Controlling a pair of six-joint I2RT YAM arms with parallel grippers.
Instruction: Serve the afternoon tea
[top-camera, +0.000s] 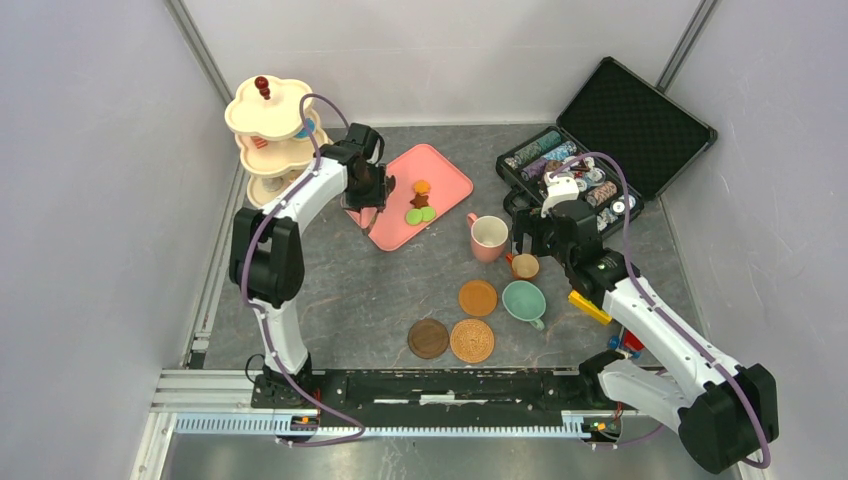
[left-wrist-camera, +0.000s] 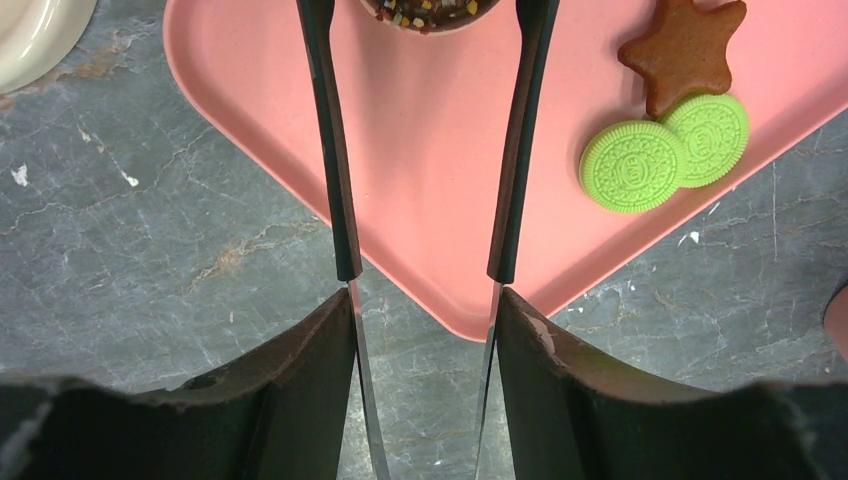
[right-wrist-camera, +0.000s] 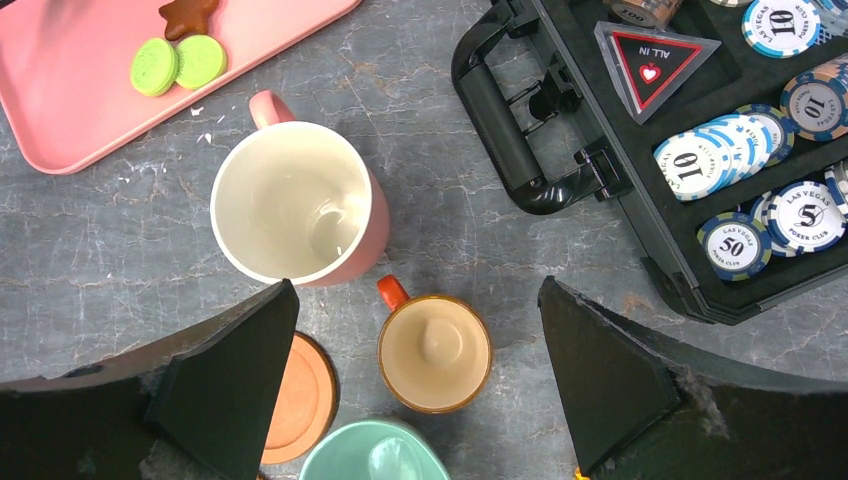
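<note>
Sprinkled chocolate toy pastry (left-wrist-camera: 430, 9) lies on the smooth pink rounded tray (left-wrist-camera: 430, 180), between the parted arms of tongs gripped by the left jaws. Right jaws gape wide, empty, above the small brown cup (right-wrist-camera: 435, 355) on the veined grey bench (right-wrist-camera: 120, 240).

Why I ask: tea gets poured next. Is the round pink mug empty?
Empty: the right wrist view looks into the pink mug, showing only bare cream interior.

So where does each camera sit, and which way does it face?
Top external: above and behind, facing down on the table; left arm and right arm show.
Left wrist: on the left arm, facing down at the pink tray; left gripper shows.
Right wrist: on the right arm, facing down at pink cup and brown cup; right gripper shows.
Shared: both wrist views show green cookies.
</note>
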